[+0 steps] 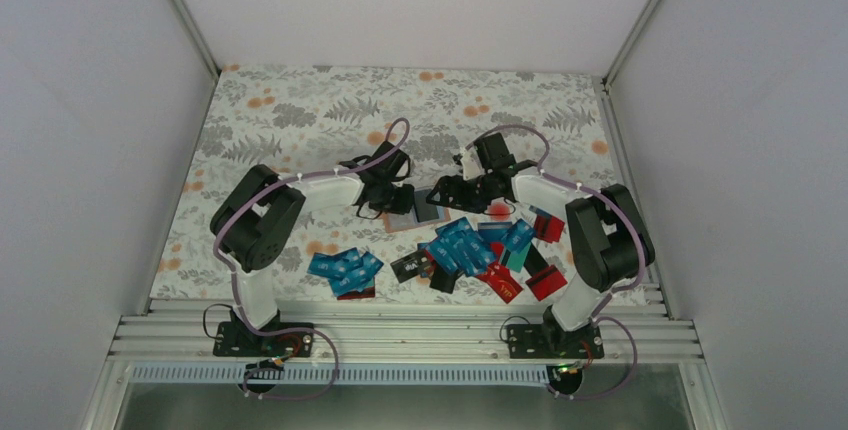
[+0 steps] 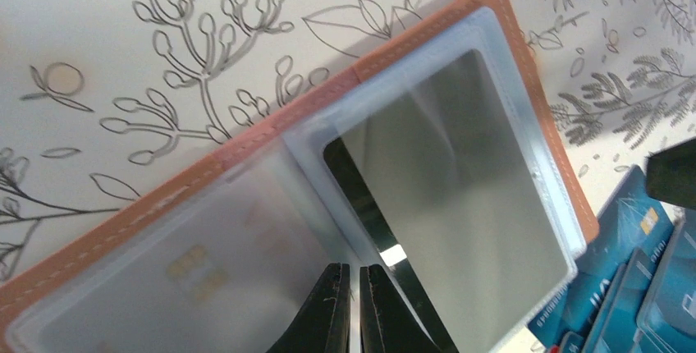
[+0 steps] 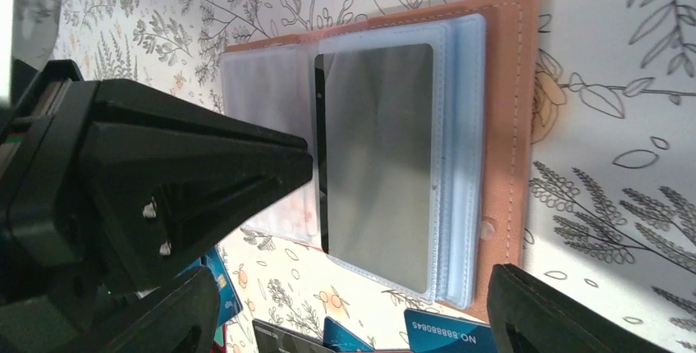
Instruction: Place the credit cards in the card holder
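The tan-pink leather-like card holder (image 3: 510,107) lies open and flat, a dark glossy card (image 3: 377,156) against its clear plastic sleeves. Blue, teal, red and black credit cards (image 1: 468,248) lie heaped just beside it.

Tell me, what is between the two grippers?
The open card holder lies between the left gripper and right gripper; the top view shows it.

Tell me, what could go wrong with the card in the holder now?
1. The card seems to show a dark edge outside its clear sleeve, so it might slide out when the shut left gripper pulls away.
2. The open right gripper hangs close over the holder and could nudge it sideways.
3. Loose cards lie right beside the holder; a moving arm might scatter them.
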Controlling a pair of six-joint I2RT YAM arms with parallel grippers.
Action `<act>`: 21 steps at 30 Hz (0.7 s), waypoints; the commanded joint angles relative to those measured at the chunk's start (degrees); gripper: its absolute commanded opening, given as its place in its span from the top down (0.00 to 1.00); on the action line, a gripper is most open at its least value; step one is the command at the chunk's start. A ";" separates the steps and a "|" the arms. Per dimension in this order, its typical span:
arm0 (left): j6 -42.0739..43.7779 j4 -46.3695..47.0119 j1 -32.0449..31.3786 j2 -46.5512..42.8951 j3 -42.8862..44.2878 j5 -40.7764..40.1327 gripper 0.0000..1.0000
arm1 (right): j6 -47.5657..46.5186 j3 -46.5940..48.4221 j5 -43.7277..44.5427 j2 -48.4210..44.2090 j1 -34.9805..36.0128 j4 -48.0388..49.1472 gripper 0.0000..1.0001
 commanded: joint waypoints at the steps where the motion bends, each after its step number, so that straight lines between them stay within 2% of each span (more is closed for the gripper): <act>1: 0.22 -0.97 -0.62 -2.36 1.06 4.43 0.94 | -0.24 -0.27 -2.91 1.06 -0.38 2.50 0.18; 17: -1.28 0.93 -0.72 1.13 1.32 5.67 0.95 | -0.40 0.25 -5.23 2.31 -0.74 3.53 0.19; 21: -1.30 1.90 -0.72 2.65 0.85 5.83 0.97 | -0.50 0.38 -6.70 3.53 -0.72 4.08 0.20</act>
